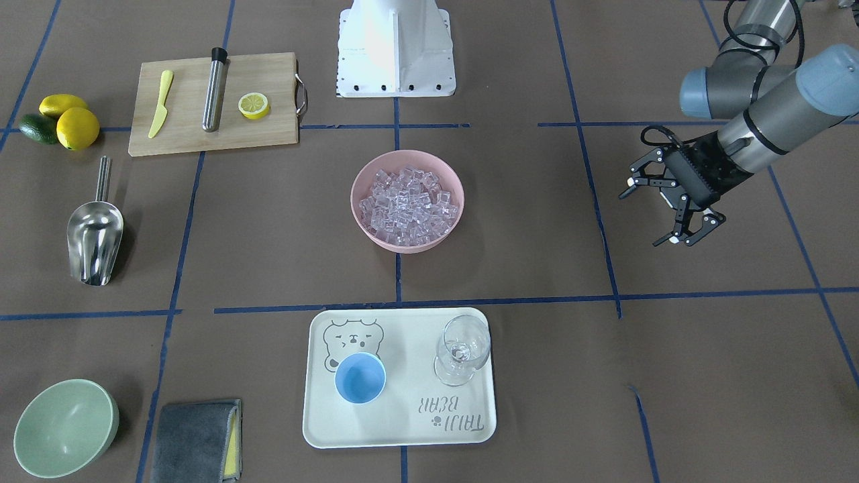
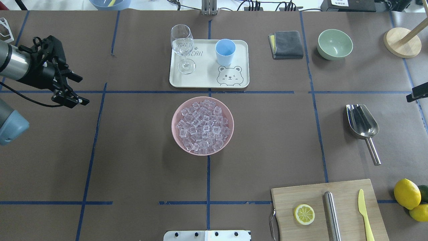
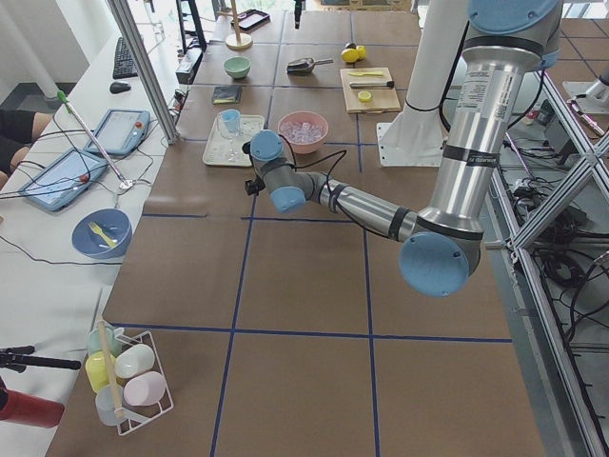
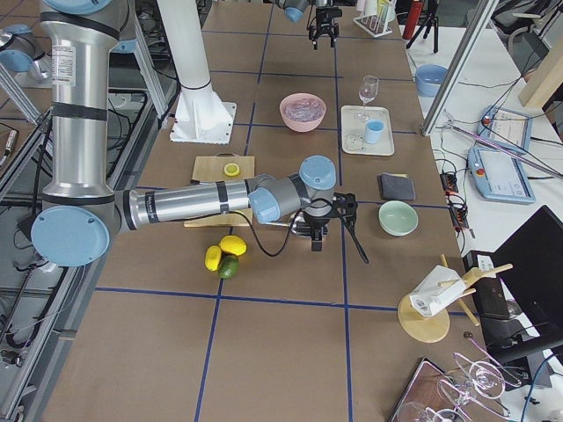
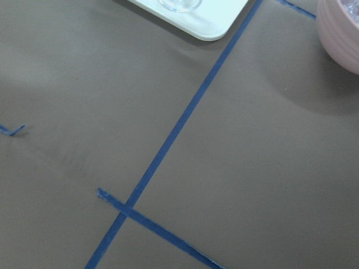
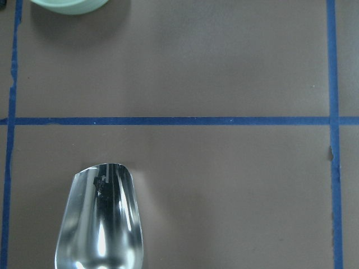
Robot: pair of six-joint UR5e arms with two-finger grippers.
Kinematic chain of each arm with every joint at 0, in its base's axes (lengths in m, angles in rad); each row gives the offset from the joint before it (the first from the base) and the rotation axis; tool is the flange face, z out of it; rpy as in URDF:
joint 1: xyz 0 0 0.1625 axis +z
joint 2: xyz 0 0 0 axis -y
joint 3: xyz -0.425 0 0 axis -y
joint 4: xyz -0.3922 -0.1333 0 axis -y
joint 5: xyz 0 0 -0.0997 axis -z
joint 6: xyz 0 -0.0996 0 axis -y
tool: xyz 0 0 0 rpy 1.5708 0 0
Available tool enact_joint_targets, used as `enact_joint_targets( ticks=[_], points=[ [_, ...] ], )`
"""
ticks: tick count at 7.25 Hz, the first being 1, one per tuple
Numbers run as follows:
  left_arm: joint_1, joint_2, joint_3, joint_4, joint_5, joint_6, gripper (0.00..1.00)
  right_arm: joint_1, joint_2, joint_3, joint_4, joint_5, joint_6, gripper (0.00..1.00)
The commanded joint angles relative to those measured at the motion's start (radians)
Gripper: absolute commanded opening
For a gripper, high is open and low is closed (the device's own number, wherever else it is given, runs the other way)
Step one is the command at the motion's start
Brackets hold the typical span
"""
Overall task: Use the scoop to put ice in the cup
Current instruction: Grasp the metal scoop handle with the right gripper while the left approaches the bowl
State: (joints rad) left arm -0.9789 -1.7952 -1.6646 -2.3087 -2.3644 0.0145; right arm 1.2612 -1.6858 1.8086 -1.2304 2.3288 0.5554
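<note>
Front-facing view: the ice (image 1: pixel 408 204), clear glassy cubes, is heaped in a round pink bowl (image 1: pixel 354 201) at the middle of the brown desk (image 1: pixel 282 221), which is gridded with blue tape. The scoop (image 1: pixel 95 235), polished steel with a deep rounded trough and a thin straight handle, lies alone on bare desk with open room all round it. The light-blue cup (image 1: pixel 360 379) stands upright on a cream tray (image 1: pixel 402 429) with rounded corners, and a clear wine glass (image 1: pixel 463 349) stands near it. The left hand (image 1: pixel 642 219) hangs over bare desk, fingers spread wide, gripping nothing.

Overhead view: the left arm enters low from the side, with wide bare desk between its hand and the bowl. The scoop lies well apart from bowl and tray, its trough toward a pale green bowl (image 2: pixel 335 43) and its handle toward a wooden board (image 2: pixel 294 195).

Left side view: the near arm's forearm reaches out nearly level.

Right side view: the right hand (image 4: pixel 318 236) is held low between the lemons (image 4: pixel 224 251) and the green bowl. It is wide open.

Left wrist view: a tray corner and the bowl's matte pink wall sit at the edges.

Right wrist view: the scoop's mirror-bright mouth lies below.
</note>
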Motion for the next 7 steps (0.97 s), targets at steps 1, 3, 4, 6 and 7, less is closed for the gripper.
enact_joint_targets(
  ticks=[1,3,4,6,7],
  points=[
    [0.058,-0.044,0.043,-0.111,-0.003,-0.004,1.00,-0.128,-0.098,0.044,0.176,-0.041,0.180,1.00],
    [0.066,-0.058,0.068,-0.130,-0.001,-0.005,1.00,-0.332,-0.097,0.095,0.164,-0.150,0.349,1.00],
    [0.066,-0.058,0.068,-0.130,-0.001,-0.005,1.00,-0.397,-0.097,0.113,0.145,-0.182,0.406,1.00],
    [0.066,-0.059,0.074,-0.130,-0.001,-0.005,1.00,-0.431,-0.097,0.114,0.097,-0.184,0.408,1.00],
    [0.066,-0.059,0.078,-0.130,-0.001,-0.004,1.00,-0.434,-0.097,0.104,0.098,-0.183,0.403,1.00]
  ],
)
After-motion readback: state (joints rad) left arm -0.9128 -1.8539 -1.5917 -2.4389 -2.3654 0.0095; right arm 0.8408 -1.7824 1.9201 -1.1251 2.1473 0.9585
